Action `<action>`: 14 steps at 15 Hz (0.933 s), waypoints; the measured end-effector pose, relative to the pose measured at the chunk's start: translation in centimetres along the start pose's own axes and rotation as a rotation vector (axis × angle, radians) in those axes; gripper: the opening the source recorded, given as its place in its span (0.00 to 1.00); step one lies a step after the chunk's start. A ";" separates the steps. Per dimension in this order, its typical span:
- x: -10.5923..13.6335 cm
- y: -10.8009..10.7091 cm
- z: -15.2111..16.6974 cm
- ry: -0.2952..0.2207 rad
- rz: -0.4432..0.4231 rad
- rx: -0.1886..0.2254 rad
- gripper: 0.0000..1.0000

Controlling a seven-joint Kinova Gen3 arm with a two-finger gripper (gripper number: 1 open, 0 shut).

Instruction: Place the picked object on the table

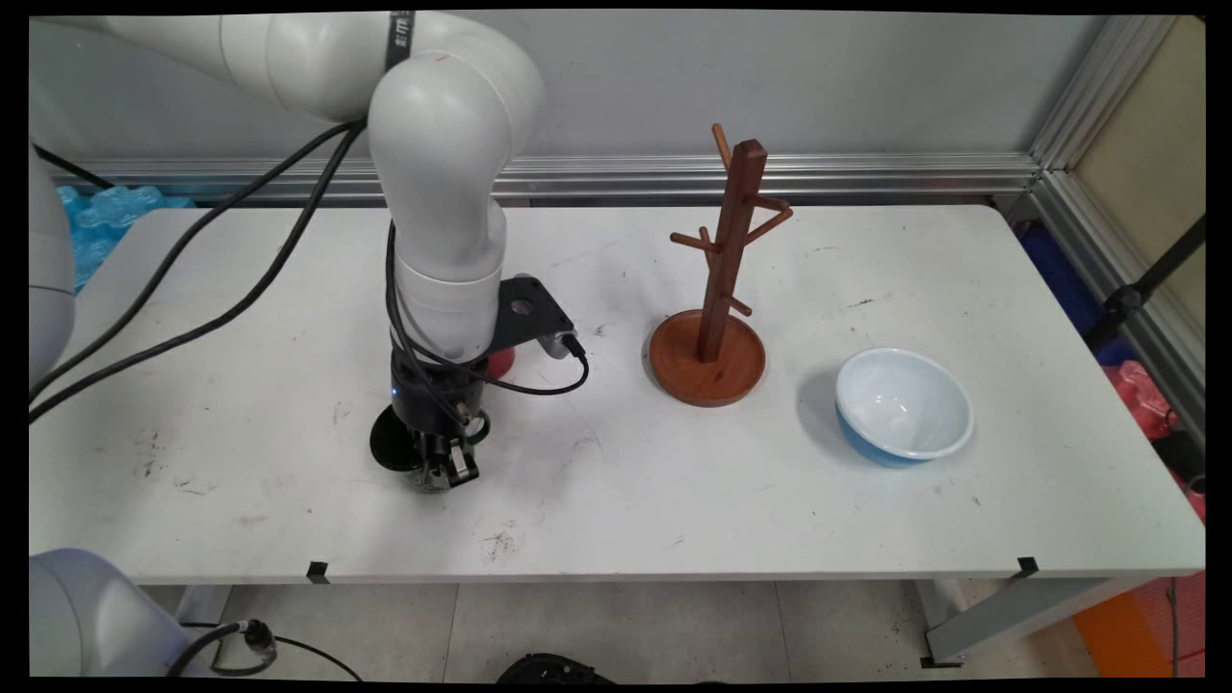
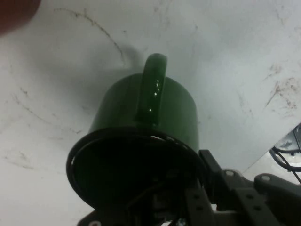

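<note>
green mug (image 2: 141,141) gripped at its rim by the claw (image 1: 438,472), arm upright above the table (image 1: 674,481).

Main view is sitting above the table's near side, looking down across the scuffed white table (image 1: 674,500) toward the grey wall, taking in its full width. Hand view is riding on the black two-finger gripper (image 1: 438,467), looking along it, very close on a glossy dark green mug with a loop handle (image 2: 150,117). Both are sharing that mug (image 1: 399,445) and the tabletop (image 2: 225,56) around it.
</note>
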State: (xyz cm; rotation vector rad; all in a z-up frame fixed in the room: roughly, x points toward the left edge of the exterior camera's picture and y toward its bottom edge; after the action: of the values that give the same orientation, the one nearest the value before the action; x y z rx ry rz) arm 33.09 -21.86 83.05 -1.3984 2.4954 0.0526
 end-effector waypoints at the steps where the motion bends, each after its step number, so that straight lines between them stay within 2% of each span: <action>1: 0.1 0.0 0.0 -0.002 -0.002 0.000 0.00; 14: 0.8 0.0 0.5 -0.013 -0.023 -0.004 0.00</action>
State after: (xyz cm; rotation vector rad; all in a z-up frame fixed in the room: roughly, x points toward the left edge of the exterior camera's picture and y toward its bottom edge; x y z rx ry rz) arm 32.80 -22.38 82.34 -1.4238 2.4689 0.0618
